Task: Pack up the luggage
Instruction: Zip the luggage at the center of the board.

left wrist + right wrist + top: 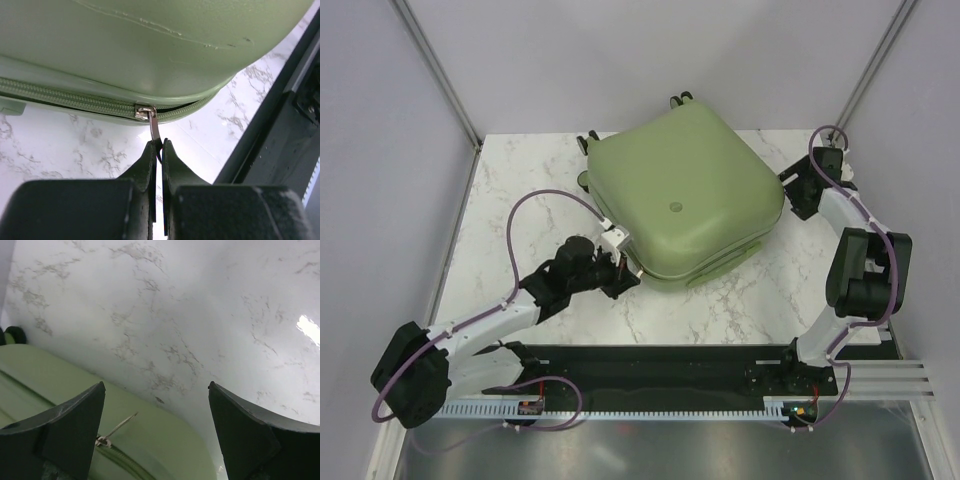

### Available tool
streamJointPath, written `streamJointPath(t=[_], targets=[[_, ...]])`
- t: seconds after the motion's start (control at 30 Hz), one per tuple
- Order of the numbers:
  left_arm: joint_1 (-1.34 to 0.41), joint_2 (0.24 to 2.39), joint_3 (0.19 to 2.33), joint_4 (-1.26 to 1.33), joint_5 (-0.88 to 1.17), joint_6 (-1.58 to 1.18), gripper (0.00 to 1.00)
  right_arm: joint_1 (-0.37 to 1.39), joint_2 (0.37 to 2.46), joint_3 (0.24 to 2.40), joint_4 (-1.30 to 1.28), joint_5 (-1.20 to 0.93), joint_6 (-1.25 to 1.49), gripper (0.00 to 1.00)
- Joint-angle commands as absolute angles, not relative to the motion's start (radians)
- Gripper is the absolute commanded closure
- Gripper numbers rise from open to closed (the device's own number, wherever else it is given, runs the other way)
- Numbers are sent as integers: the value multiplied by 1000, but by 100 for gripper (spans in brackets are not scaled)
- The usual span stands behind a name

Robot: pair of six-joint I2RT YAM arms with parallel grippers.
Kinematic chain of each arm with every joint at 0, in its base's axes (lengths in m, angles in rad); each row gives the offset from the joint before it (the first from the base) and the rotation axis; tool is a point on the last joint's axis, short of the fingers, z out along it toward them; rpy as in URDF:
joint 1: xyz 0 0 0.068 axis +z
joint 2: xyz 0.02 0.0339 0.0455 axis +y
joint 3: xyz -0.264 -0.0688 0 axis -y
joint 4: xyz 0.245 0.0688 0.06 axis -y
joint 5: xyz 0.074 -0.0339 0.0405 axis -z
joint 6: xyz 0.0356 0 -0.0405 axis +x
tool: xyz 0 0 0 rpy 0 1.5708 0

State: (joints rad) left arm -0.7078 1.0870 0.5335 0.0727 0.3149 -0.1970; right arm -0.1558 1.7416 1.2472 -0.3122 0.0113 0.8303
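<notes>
Well back on the white marble table (510, 215) lies the luggage (680, 190), a pale sage-green hard-shell case resting flat with its shells together and black-and-green caster wheels (680, 99) at its far edge. A small round logo (673, 208) sits in the middle of the upper shell; any lettering on it is too small to read. At the case's near-left corner the left gripper (160, 149) is pinched tight on the metal zipper pull (154, 129), which hangs from the slider (144, 112) on the green zip. At the right corner the right gripper (156, 390) stands with fingers (70, 432) spread wide and nothing between them, above a second pull tab (118, 428) that sticks up from the zip.
</notes>
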Motion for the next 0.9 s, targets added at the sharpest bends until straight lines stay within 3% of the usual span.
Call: streamJointPath(t=[0.0,0.23,0.4,0.73,0.87], targets=[[-793,1016,560,19,434,-121,98,-104,1712,1203,-368,23,815,10],[-836,992,598,-35,498,-120,98,-72,1684,1157,-387,106,854,9],[-815,1037,581,-37,411,-175,98,-86,1622,1114,-396,118,873,9],[-540,1026,545,113,494,-265,98,-115,1531,994,-446,2,739,9],[-525,1042,558,138,575,-242,98,-89,1433,918,-498,-6,767,10]])
